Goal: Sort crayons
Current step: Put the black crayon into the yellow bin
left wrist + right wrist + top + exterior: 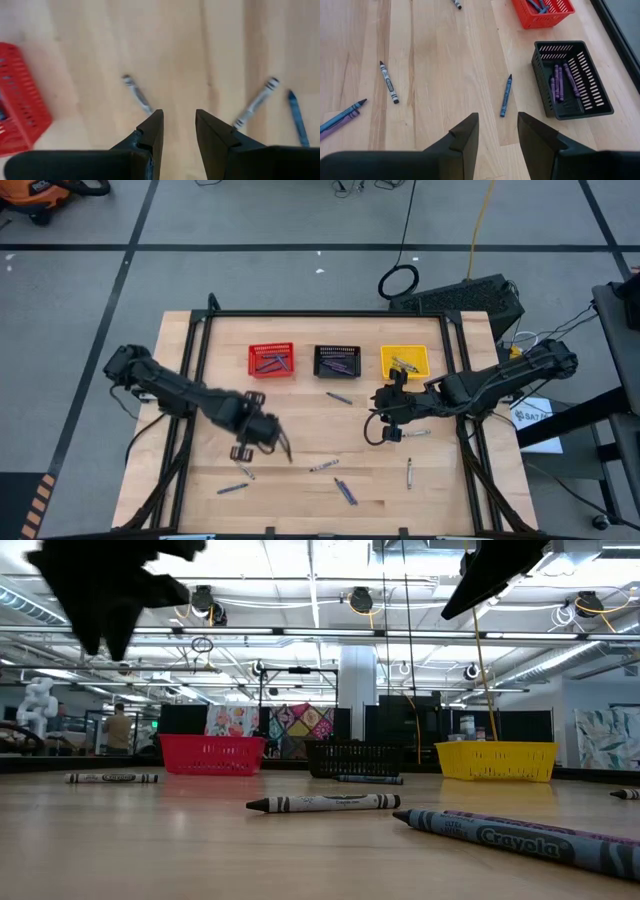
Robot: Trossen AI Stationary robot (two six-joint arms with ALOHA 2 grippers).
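Both grippers' fingers [150,132] [465,132] apart, empty, above loose crayons [506,95].

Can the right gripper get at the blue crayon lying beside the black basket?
Probably yes. The right gripper is open and empty, the blue crayon lies just ahead of it on bare wood, apart from the black basket.

text: "Crayola" | on: blue crayon [520,838] lying nearest the low camera | other labels unreadable
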